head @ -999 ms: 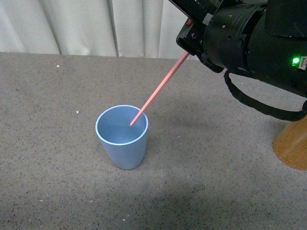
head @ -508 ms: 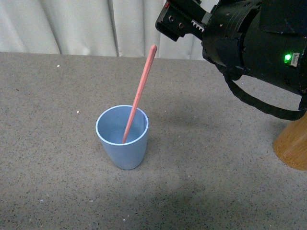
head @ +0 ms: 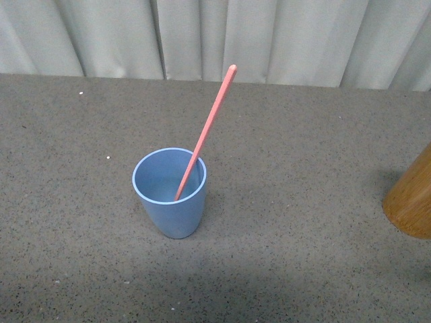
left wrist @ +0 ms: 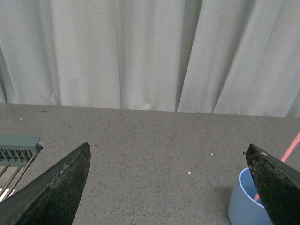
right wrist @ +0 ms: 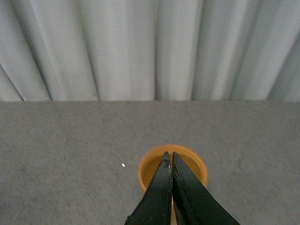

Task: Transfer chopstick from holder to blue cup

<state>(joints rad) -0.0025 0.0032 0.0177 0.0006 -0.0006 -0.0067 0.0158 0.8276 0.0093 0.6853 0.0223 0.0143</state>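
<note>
One salmon-pink chopstick [head: 206,131] stands slanted in the light blue cup [head: 170,194], its lower end inside and its top leaning up to the right. In the front view no arm shows. The orange-brown holder [head: 411,200] sits at the right edge, partly cut off. In the left wrist view my left gripper [left wrist: 168,152] is open and empty, with the blue cup [left wrist: 243,201] and the chopstick [left wrist: 290,146] beside one finger. In the right wrist view my right gripper [right wrist: 169,155] is shut on nothing, its tips over the open mouth of the holder [right wrist: 190,165].
A grey speckled tabletop [head: 303,256] runs back to a pale pleated curtain [head: 202,33]. A grey-green rack-like object [left wrist: 18,149] shows at the edge of the left wrist view.
The right arm has let go of the chopstick and left the front view. The chopstick dropped into the blue cup and now leans freely on its rim.
</note>
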